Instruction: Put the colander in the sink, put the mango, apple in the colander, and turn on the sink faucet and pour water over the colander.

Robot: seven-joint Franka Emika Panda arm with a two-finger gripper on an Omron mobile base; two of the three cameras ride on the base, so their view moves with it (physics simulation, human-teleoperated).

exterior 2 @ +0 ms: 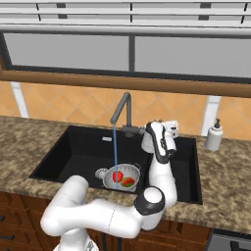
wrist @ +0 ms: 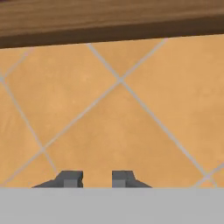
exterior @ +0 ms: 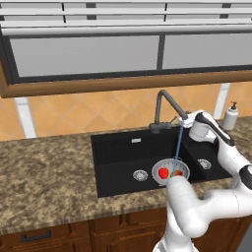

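- Two dark fingertips [wrist: 70,177] rise at the bottom of our hand view with a narrow gap between them; our gripper [wrist: 97,178] is open, holds nothing and faces the orange tiled wall [wrist: 118,109], with a wooden sill [wrist: 109,22] above it.
- We see the gripper [exterior: 186,118] up by the handle of the sink faucet [exterior: 162,106], just to the faucet's right in the left base view; whether it touches the handle we cannot tell.
- We see the water [exterior: 177,145] falling as a thin pale blue stream from the spout, to the left of the gripper, into the colander [exterior: 171,172].
- Below the gripper and nearer our base, the colander sits in the sink [exterior: 118,157], beside the round drain [exterior: 140,175].
- We count both fruits inside the colander: the apple [exterior: 163,173] on the side away from the gripper and the mango [exterior: 177,173] touching it.
- Beyond the gripper to the right, a white soap dispenser [exterior: 230,115] stands on the granite counter [exterior: 44,177].
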